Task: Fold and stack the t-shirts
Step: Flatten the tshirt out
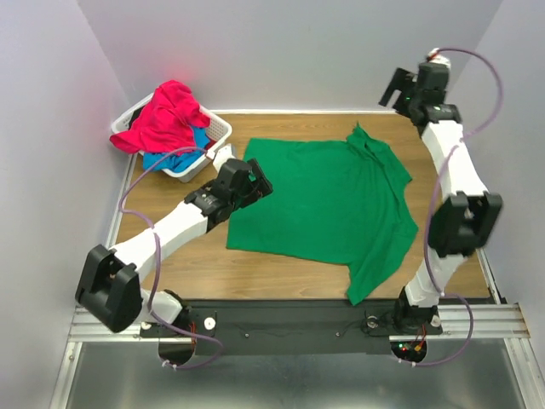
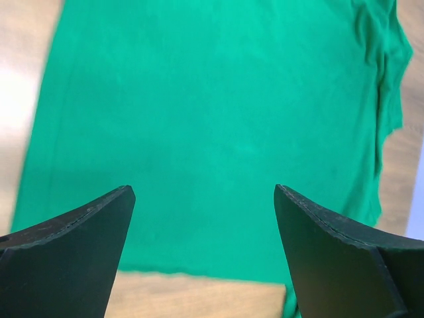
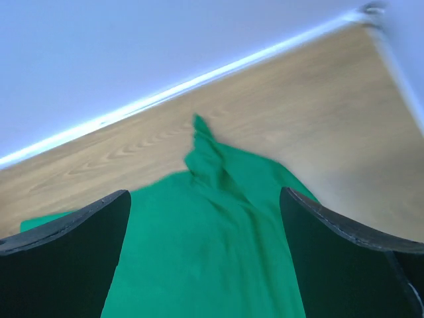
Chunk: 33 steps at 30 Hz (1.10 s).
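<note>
A bright green t-shirt [image 1: 332, 204] lies spread flat on the wooden table [image 1: 187, 264], with one side folded over and bunched along its right edge. My left gripper [image 1: 260, 181] is open and empty, hovering over the shirt's left edge; in the left wrist view its jaws [image 2: 204, 189] stand wide above the green cloth [image 2: 218, 112]. My right gripper [image 1: 397, 89] is raised at the back right, open and empty [image 3: 205, 192], looking down on the shirt's far bunched corner [image 3: 205, 238]. A pinkish-red t-shirt [image 1: 166, 115] and a blue t-shirt [image 1: 170, 158] lie crumpled in the basket.
A white slotted basket [image 1: 219, 129] stands at the back left corner of the table. Pale walls close in the back and both sides. The arms' bases sit on a black rail [image 1: 289, 324] at the near edge.
</note>
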### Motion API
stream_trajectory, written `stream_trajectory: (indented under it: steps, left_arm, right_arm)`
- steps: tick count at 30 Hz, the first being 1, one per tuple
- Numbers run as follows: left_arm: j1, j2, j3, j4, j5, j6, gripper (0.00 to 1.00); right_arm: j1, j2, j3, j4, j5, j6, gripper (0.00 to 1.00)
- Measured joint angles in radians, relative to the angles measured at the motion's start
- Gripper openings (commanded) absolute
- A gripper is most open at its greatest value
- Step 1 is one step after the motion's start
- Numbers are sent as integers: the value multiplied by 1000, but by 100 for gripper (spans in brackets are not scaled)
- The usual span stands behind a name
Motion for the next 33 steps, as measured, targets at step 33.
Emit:
stream_trajectory:
  steps: [33]
  left_arm:
    - [230, 500, 116, 220, 228, 174, 98]
  right_arm:
    - [-5, -16, -622, 48, 121, 104, 100]
